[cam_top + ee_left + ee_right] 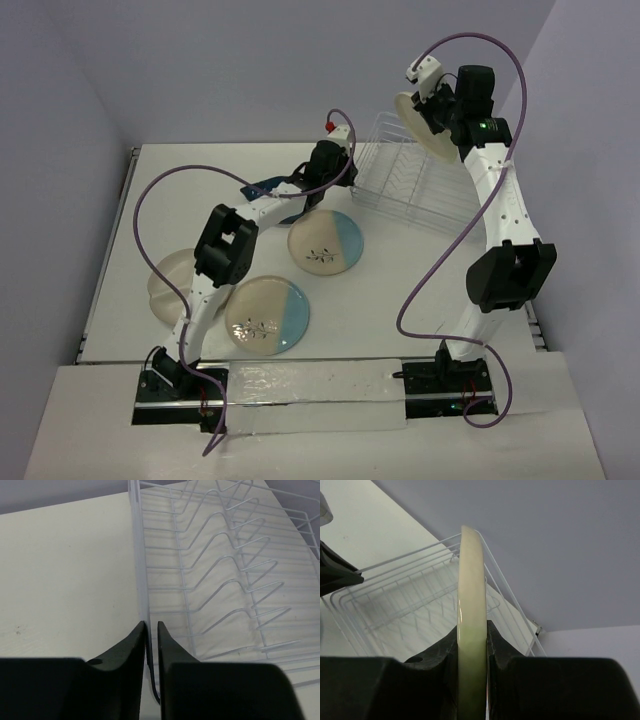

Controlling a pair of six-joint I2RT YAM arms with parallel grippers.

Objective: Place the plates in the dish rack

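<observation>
My right gripper (pixel 472 636) is clamped on the rim of a cream plate (pixel 470 575). It holds the plate on edge, high above the far side of the dish rack (pixel 400 180) and clear of the prongs.

My left gripper (pixel 151 629) sits low at the rack's left end. Its fingers stand almost together with the end wire between them, which I take to be a clamp that steadies the rack.

So the step in hand is slotting this 1 plate. Next I need to bring it down edge-first, lined up with a gap between 2 prongs. I should let go only once it rests on the base wires.

4 more wait on the worktop (pixel 420 290):
- a half-blue plate (pixel 327 242) just beside the rack
- a second half-blue plate (pixel 267 315) nearer my bases
- a cream divided plate (pixel 165 285)
- a dark blue leaf dish (pixel 272 188), partly under my left arm
</observation>
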